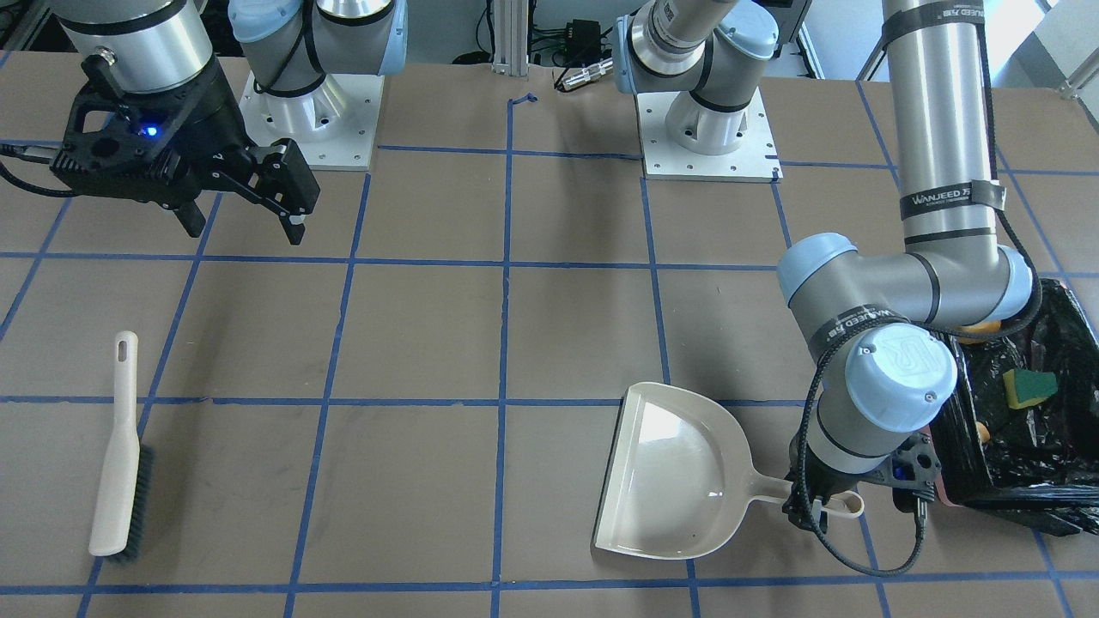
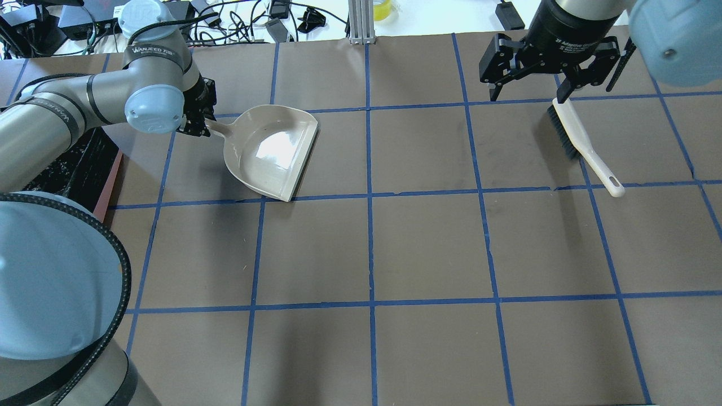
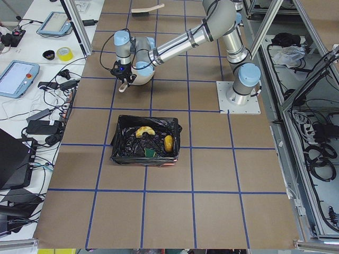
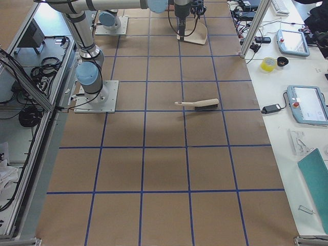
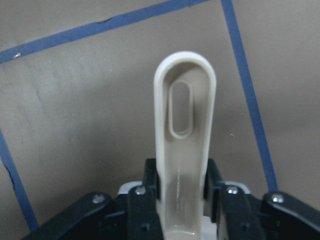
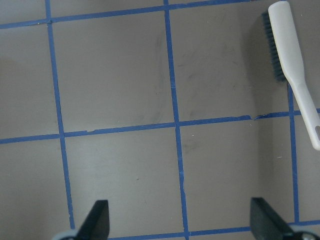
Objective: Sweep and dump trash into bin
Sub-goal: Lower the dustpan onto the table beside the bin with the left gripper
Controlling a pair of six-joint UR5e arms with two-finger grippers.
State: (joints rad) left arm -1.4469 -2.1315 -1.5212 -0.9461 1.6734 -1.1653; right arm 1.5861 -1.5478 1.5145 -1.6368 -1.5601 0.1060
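Note:
The bin (image 3: 121, 138), pink-sided with a black bag, holds the trash: a curved rind (image 3: 144, 130), an amber lump (image 3: 168, 143) and a yellow-green wedge (image 3: 150, 152). The bin (image 1: 1043, 481) and the wedge (image 1: 1029, 387) also show in the front view. My left gripper (image 1: 820, 506) is shut on the handle (image 5: 185, 125) of the empty beige dustpan (image 2: 271, 152), which is held just above the table beside the bin. My right gripper (image 2: 529, 96) is open and empty, raised above the brush (image 2: 581, 144).
The white brush with dark bristles (image 1: 116, 463) lies flat on the brown, blue-taped table, also seen in the right wrist view (image 6: 295, 65). The arm bases (image 1: 708, 133) stand at the robot's edge. Cables and tablets (image 3: 18, 76) sit on a side bench.

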